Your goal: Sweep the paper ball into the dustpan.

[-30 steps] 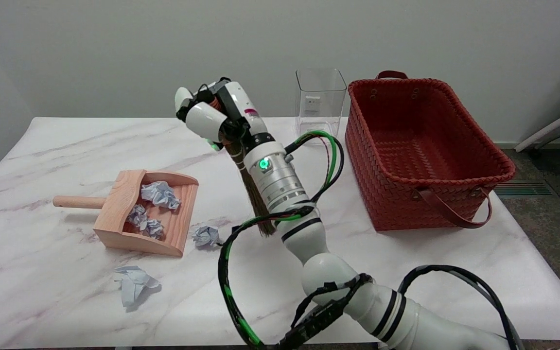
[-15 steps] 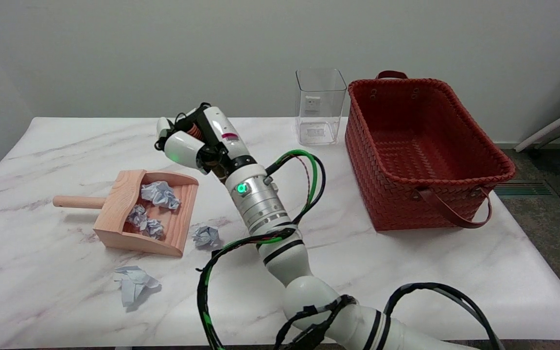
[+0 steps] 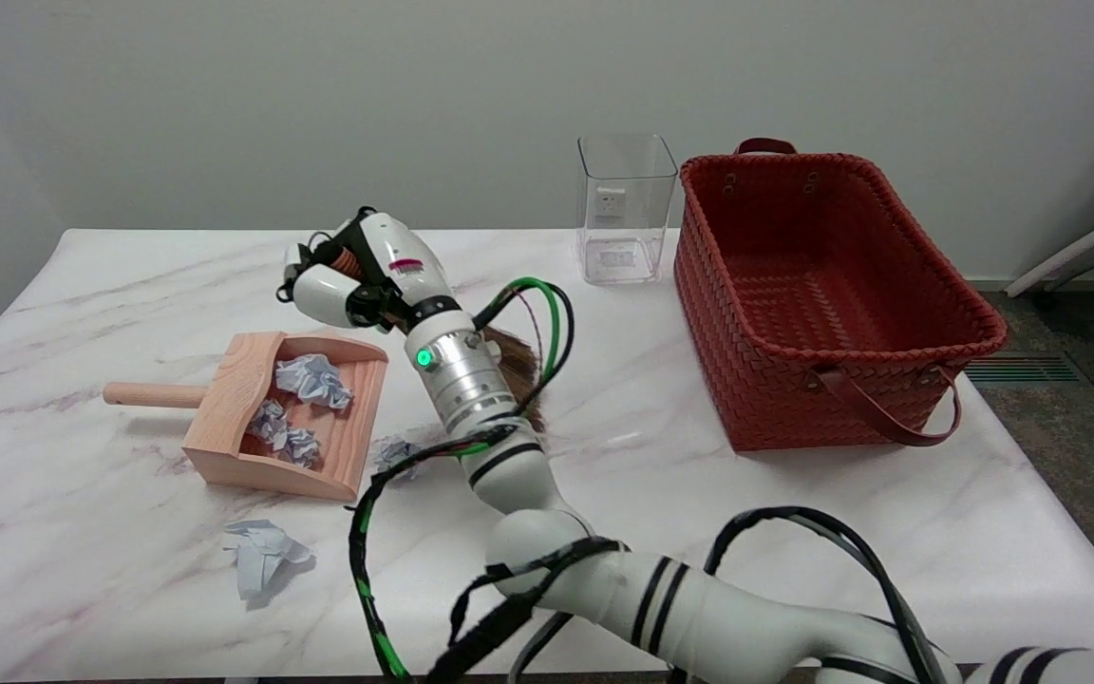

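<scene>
A wooden dustpan (image 3: 234,404) lies at the left of the table with its mouth facing right, and several crumpled paper balls lie inside it. One paper ball (image 3: 396,454) sits on the table just right of the dustpan's mouth, partly behind a cable. A larger crumpled paper (image 3: 259,555) lies nearer the front edge. My right hand (image 3: 349,272) hangs above the dustpan's far right corner and grips the handle of a small broom. The broom's brown bristles (image 3: 517,359) show behind the forearm, to its right.
A red woven basket (image 3: 822,294) with handles stands at the right of the table. A transparent square container (image 3: 625,207) stands at the back, left of the basket. Black and green cables loop around the arm near the front edge.
My right hand has moved left and lower with the broom, from mid-table toward the dustpan. The bristles have swung from the forearm's left side to behind it, on its right.
</scene>
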Controlling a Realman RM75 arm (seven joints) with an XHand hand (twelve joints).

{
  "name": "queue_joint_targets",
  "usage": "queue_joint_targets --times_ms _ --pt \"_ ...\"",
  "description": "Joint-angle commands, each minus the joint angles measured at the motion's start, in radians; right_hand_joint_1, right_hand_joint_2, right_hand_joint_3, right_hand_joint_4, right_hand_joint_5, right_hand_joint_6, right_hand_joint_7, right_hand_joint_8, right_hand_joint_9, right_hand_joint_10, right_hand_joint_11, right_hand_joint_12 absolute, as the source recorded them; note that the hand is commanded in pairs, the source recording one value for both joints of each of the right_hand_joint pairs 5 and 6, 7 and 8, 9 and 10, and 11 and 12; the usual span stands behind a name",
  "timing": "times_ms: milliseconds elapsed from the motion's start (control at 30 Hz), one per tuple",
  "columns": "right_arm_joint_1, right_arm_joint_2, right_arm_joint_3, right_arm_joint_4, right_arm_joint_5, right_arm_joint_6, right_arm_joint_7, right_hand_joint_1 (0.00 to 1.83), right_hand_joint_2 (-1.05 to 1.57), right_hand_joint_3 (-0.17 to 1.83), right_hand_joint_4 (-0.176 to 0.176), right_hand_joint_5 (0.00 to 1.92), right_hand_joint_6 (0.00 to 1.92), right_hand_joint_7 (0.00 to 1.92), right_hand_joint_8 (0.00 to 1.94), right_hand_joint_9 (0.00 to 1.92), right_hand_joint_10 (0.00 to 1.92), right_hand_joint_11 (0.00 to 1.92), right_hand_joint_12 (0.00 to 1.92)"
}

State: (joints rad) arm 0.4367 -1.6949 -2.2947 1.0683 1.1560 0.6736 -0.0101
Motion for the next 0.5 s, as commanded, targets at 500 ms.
queue_joint_targets --times_ms 500 --pt "-0.085 -0.026 0.004 0.121 0.038 0.087 0.02 0.94 1.45 1.34 0.0 1.92 1.92 1.92 1.92 1.92 1.92 1.76 1.76"
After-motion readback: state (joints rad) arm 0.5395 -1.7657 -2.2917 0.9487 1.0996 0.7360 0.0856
